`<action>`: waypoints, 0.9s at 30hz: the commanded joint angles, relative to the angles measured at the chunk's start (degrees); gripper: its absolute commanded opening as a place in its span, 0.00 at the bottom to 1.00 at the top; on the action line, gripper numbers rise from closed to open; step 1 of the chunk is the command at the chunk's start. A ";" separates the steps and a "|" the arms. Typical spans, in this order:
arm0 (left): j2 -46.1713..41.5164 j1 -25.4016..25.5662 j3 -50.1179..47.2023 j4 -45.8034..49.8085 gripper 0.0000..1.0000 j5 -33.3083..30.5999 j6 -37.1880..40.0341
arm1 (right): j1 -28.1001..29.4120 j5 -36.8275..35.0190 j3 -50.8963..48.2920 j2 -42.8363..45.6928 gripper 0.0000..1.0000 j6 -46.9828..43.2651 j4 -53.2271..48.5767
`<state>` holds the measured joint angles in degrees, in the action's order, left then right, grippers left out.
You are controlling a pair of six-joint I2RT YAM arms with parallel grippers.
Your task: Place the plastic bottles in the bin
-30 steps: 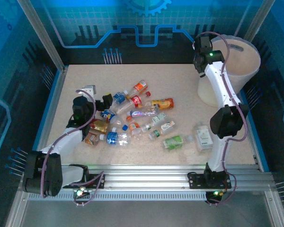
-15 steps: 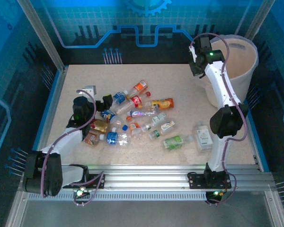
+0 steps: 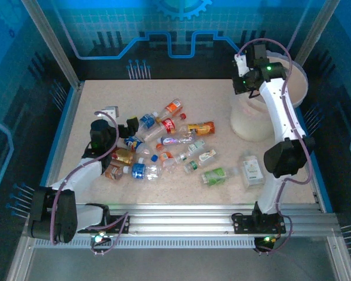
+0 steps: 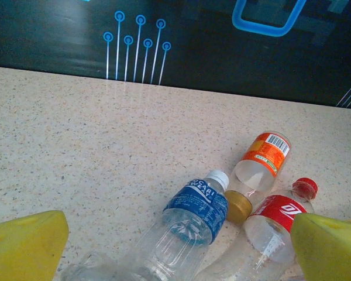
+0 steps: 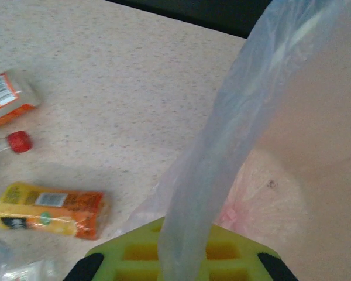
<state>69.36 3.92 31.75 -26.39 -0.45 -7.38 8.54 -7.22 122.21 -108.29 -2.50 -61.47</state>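
The plastic bottles point(image 3: 169, 146) lie loose in a heap around the middle of the table point(image 3: 210, 99), with a few strays toward four o'clock, and none can be seen in the bin point(image 3: 253, 120) yet. The bin stands at about two o'clock from the heap, well apart from it. The right gripper point(image 3: 244, 79) is at the part of the rim facing the bottles, at the bin's ten o'clock. The right wrist view shows its jaws shut on the thin translucent wall, which runs up between them. That hold looks meant for moving the bin itself, probably to bring it nearer the heap so each drop is shorter. At nine o'clock of the heap the left gripper point(image 4: 175, 249) is held well above the table with its jaws spread as wide as they go and nothing between them. A blue-labelled bottle point(image 4: 196, 205) lies directly ahead, with an orange-labelled bottle point(image 4: 263, 155) and a red-labelled bottle point(image 4: 278, 213) just beside it, so it seems poised for a first pick.
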 commanded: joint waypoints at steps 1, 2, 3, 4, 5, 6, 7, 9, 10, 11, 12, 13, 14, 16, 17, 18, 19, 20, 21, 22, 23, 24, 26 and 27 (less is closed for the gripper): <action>-1.34 0.34 1.04 0.58 0.99 -1.19 0.99 | 2.92 -1.62 -0.82 4.59 0.00 -0.28 1.71; -1.40 0.38 1.06 0.68 0.99 -1.17 0.94 | 3.91 -3.10 -1.24 4.73 0.00 -0.47 1.53; -1.49 0.38 1.04 0.68 0.99 -1.12 0.92 | 4.51 -4.44 -1.49 4.80 0.00 -0.62 1.38; -1.58 0.38 1.03 0.79 0.99 -1.06 0.90 | 5.31 -5.39 -1.69 4.78 0.00 -0.71 1.03; -1.76 0.38 0.95 0.90 0.99 -1.03 0.99 | 5.73 -5.61 -1.93 4.80 0.00 -0.50 0.77; -1.85 0.38 0.91 1.07 0.99 -1.13 1.02 | 6.05 -5.50 -2.06 4.92 0.00 -0.13 0.49; -2.04 0.38 0.88 1.08 0.99 -1.25 1.10 | 6.41 -5.23 -2.30 5.06 0.00 0.30 0.31; -2.38 0.38 0.70 1.17 0.99 -1.63 1.20 | 7.36 -4.54 -3.13 5.72 0.00 0.56 0.58; -2.44 0.38 0.69 1.26 0.99 -1.67 1.23 | 7.85 -4.22 -3.82 6.20 0.00 0.53 0.94; -2.52 0.38 0.68 1.30 0.99 -1.87 1.29 | 8.51 -4.09 -4.44 6.75 0.00 0.49 1.30; -2.55 0.41 0.76 1.34 0.99 -1.94 1.31 | 9.01 -4.02 -4.88 7.03 0.00 0.53 1.44; -2.55 0.38 0.82 1.34 0.99 -2.09 1.30 | 9.61 -3.94 -5.41 7.39 0.00 0.68 1.59; -2.57 0.38 0.77 1.38 0.99 -2.08 1.15 | 10.18 -4.12 -5.78 7.64 0.00 0.75 1.62; -2.63 0.38 0.86 1.34 0.99 -2.06 1.03 | 11.06 -4.54 -6.35 7.91 0.00 0.87 1.57; -2.65 0.38 0.88 1.35 0.99 -2.09 0.98 | 11.64 -4.71 -6.53 8.17 0.00 0.96 1.45; -2.65 0.38 0.94 1.34 0.99 -2.00 0.93 | 11.89 -4.75 -6.63 8.23 0.00 1.01 1.40; -2.60 0.38 0.99 1.42 0.99 -1.94 0.88 | 12.28 -4.75 -6.64 8.34 0.00 1.16 1.27; -2.61 0.38 1.04 1.43 0.99 -1.89 0.88 | 12.58 -4.82 -6.63 8.40 0.00 1.20 1.09; -2.58 0.38 1.07 1.43 0.99 -1.94 0.90 | 12.77 -4.90 -6.59 8.45 0.00 1.28 1.01; -2.61 0.38 1.05 1.48 0.99 -1.97 0.92 | 12.99 -4.99 -6.70 8.57 0.00 1.29 0.92; -2.62 0.38 1.04 1.47 0.99 -1.95 0.86 | 13.11 -5.13 -6.85 8.54 0.00 1.38 0.78; -2.62 0.38 1.04 1.52 0.99 -1.95 0.87 | 13.23 -5.19 -6.89 8.56 0.00 1.52 0.71; -2.66 0.38 1.08 1.48 0.99 -2.00 0.81 | 13.48 -5.56 -7.46 8.73 0.00 1.85 0.64; -2.67 0.39 1.06 1.48 0.99 -2.00 0.87 | 13.56 -5.60 -7.63 8.83 0.00 1.99 0.65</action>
<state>68.03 3.92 31.75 -25.47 -1.69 -7.35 21.45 -9.21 114.83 -102.85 -0.12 -62.11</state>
